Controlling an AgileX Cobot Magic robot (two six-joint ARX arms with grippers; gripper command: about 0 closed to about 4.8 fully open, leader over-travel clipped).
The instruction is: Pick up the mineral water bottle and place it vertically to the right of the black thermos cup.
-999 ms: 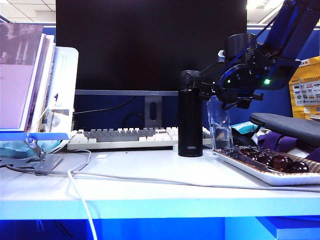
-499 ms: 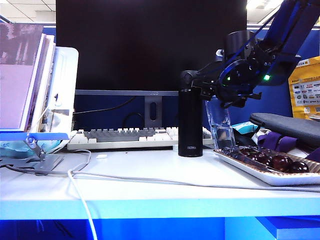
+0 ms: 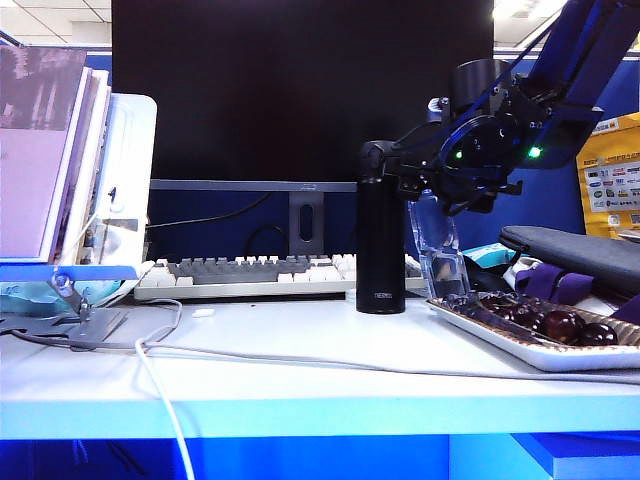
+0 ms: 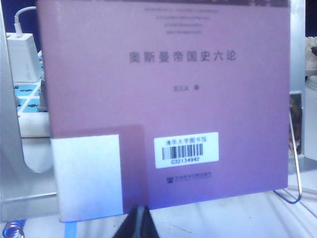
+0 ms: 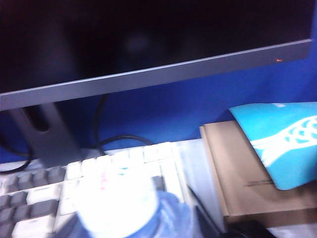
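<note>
Change since earlier frame: between the earlier exterior pictures and now the right gripper (image 3: 435,190) is seen in about the same place, and the mineral water bottle (image 3: 438,250) is now tilted, its top leaning toward the black thermos cup (image 3: 381,240).
Left gripper (image 4: 140,225): parked at the far left before a purple book (image 4: 168,99) on a stand; only a dark tip is seen and its jaws appear pressed together.
Black thermos cup: upright on the table (image 3: 300,350) in front of the keyboard (image 3: 260,272).
Mineral water bottle: just beside the cup on its right, at the near corner of a white tray (image 3: 500,335) of dark fruit; whether its base rests on the table cannot be told.
Key relation: the bottle hangs directly below the right gripper, long axis near upright but leaning; the right arm is far nearer.
Right gripper state: closed about the bottle's upper part, the white cap (image 5: 116,201) seen close under the wrist camera.
Right arm pose: reaching down from the upper right, wrist about level.
Judged need: the bottle must be straightened before release.
</note>
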